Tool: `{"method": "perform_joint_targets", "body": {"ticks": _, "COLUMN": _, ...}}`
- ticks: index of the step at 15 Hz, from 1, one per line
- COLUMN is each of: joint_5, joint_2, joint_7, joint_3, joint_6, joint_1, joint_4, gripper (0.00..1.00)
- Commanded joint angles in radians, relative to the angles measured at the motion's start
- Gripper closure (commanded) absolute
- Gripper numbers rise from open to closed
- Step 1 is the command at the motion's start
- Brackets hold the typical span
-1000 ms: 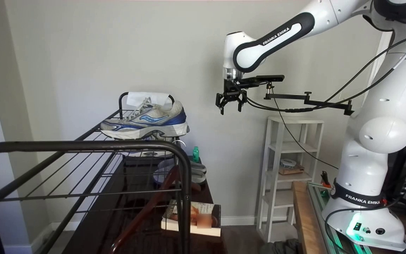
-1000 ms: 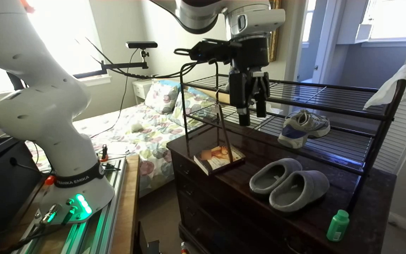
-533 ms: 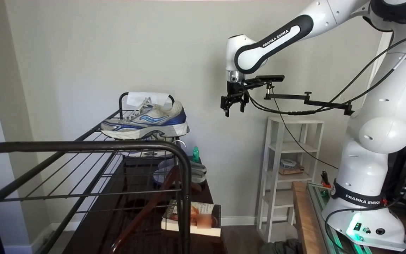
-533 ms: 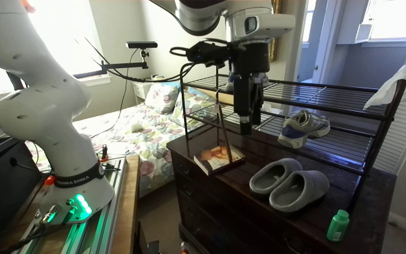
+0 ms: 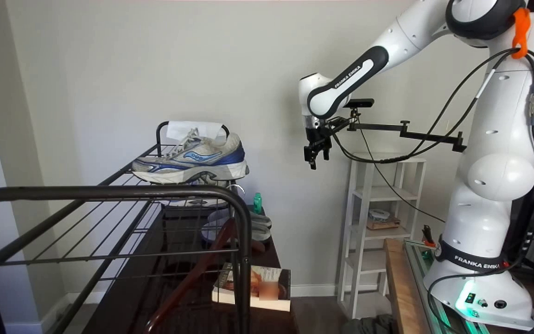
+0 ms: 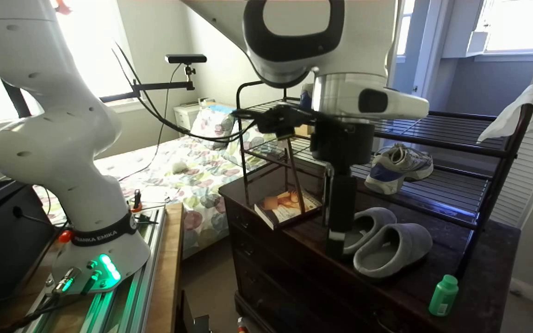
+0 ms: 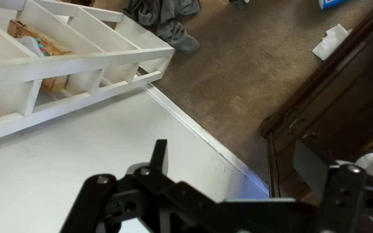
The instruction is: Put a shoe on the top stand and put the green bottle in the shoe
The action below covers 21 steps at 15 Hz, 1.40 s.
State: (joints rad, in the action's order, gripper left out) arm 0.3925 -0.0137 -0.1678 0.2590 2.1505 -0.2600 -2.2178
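Pale wall (image 5: 267, 69) forms the background; a dark wooden dresser (image 6: 275, 273) supports a black metal-bar rack (image 5: 109, 191). White cloth (image 6: 511, 113) hangs over the rack's right end in an exterior view.

The shoe (image 5: 193, 160), grey and white with blue trim, rests sole down on the top stand (image 6: 447, 129); the blue emblem on its side is too small to read. A second shoe (image 6: 398, 169) of similar colouring rests on the tier below. The green bottle (image 6: 444, 293) stands upright on the dresser top at the near right, near the rack's right leg; print on its white label cannot be read. Grey slippers (image 6: 393, 252) lie between the green bottle and a book (image 6: 289, 208). The book's cover lettering is not legible.

The arm (image 5: 499, 148) is marked FRANKA EMIKA in an exterior view on the forearm (image 5: 380, 58), and in both exterior views on the black base band (image 5: 473, 260). A white shelving unit (image 7: 86, 62) stands at the left in the wrist view; a wooden box (image 7: 52, 45) on it bears dark marks that cannot be made out.

The gripper (image 5: 319, 162) points down, well apart from the shoe and the green bottle. Its jaws stand wide apart and hold nothing: the wrist view shows wall, floor and dresser edge between the fingers (image 7: 158, 155). In an exterior view the gripper covers part of the left slipper.
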Motion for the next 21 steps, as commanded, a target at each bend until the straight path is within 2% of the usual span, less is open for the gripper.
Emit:
{"method": "perform_joint_targets", "body": {"ticks": 1, "joint_5": -0.002, "joint_2": 0.148, "joint_7": -0.116, "joint_3": 0.007, "joint_6": 0.106, "joint_1": -0.003, "joint_4": 0.059, "gripper": 0.0}}
{"method": "perform_joint_targets", "body": {"ticks": 3, "joint_5": -0.059, "joint_2": 0.217, "joint_7": -0.229, "joint_3": 0.011, "joint_6": 0.21, "joint_1": 0.005, "joint_4": 0.071, "gripper": 0.0}}
{"method": "perform_joint_targets", "body": {"ticks": 4, "joint_5": -0.022, "joint_2": 0.138, "joint_7": -0.152, "joint_3": 0.016, "joint_6": 0.15, "joint_1": 0.01, "joint_4": 0.028, "gripper": 0.0}}
{"method": "perform_joint_targets", "body": {"ticks": 6, "joint_5": -0.023, "joint_2": 0.173, "joint_7": -0.164, "joint_3": 0.019, "joint_6": 0.168, "joint_1": 0.016, "joint_4": 0.032, "gripper": 0.0}}
{"method": "perform_joint_targets", "body": {"ticks": 9, "joint_5": -0.022, "joint_2": 0.158, "joint_7": -0.162, "joint_3": 0.02, "joint_6": 0.165, "joint_1": 0.014, "joint_4": 0.033, "gripper": 0.0}}
{"method": "perform_joint_targets", "body": {"ticks": 11, "joint_5": -0.014, "joint_2": 0.184, "joint_7": -0.114, "joint_3": 0.016, "joint_6": 0.166, "joint_1": 0.012, "joint_4": 0.028, "gripper": 0.0}}
{"method": "perform_joint_targets", "body": {"ticks": 12, "joint_5": 0.013, "joint_2": 0.227, "joint_7": -0.069, "joint_3": 0.015, "joint_6": 0.114, "joint_1": 0.016, "joint_4": 0.063, "gripper": 0.0}}
{"method": "perform_joint_targets", "body": {"ticks": 16, "joint_5": 0.025, "joint_2": 0.354, "joint_7": 0.061, "joint_3": 0.001, "joint_6": 0.029, "joint_1": 0.035, "joint_4": 0.196, "gripper": 0.0}}
{"method": "perform_joint_targets", "body": {"ticks": 21, "joint_5": 0.075, "joint_2": 0.536, "joint_7": 0.164, "joint_3": -0.013, "joint_6": -0.158, "joint_1": 0.086, "joint_4": 0.478, "gripper": 0.0}}
